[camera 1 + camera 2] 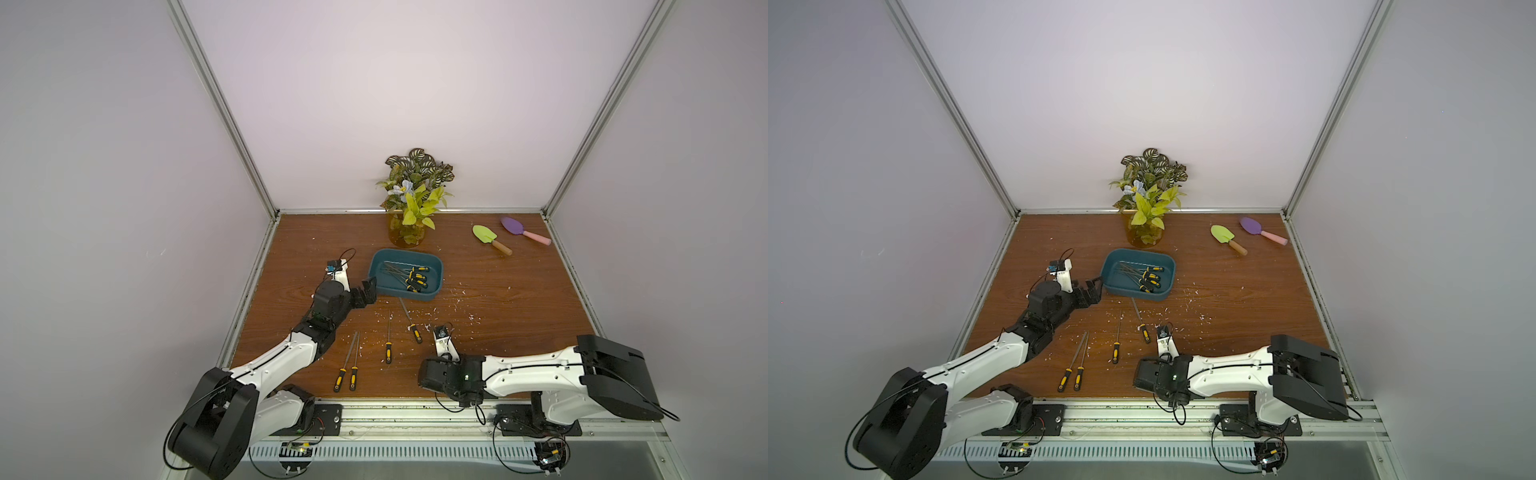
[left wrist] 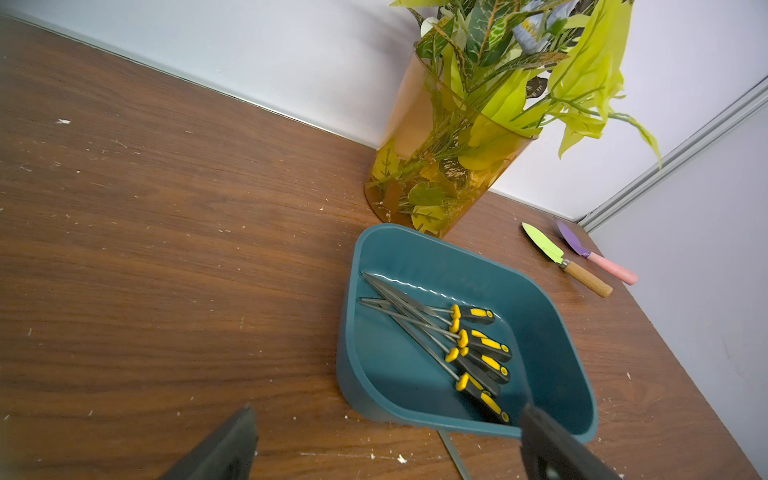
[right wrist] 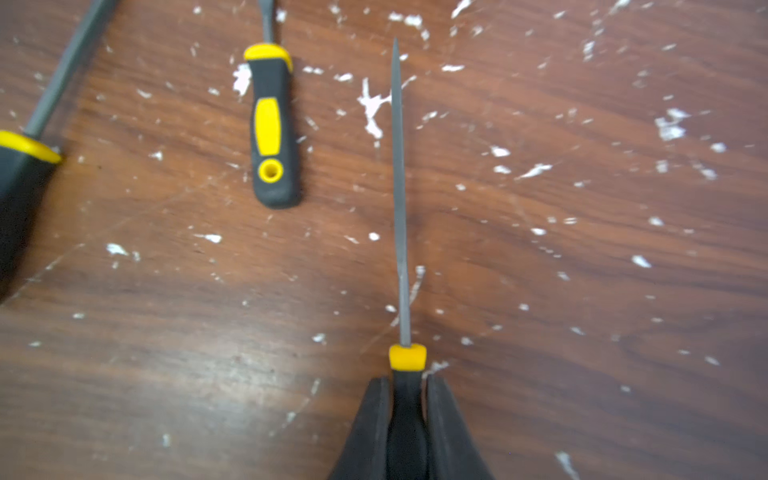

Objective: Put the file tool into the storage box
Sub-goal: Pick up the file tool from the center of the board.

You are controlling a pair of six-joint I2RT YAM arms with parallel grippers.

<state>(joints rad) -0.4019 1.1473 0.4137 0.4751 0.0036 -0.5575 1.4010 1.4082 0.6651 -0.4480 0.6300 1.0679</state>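
One file (image 3: 400,208) in right gripper (image 3: 408,382)

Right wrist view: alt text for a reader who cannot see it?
The right claw is shut on the black handle of a file, its grey blade pointing away over a flecked wooden table. A second file lies nearby.

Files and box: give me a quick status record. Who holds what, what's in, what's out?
right gripper: shut on the handle of the held file
held file: hidden under the arm in both top views; whether it is lifted cannot be told
left gripper: open, empty, beside the box
boxed files: several, lying flat
loose files: four on the table
next, likely: carry held file to box
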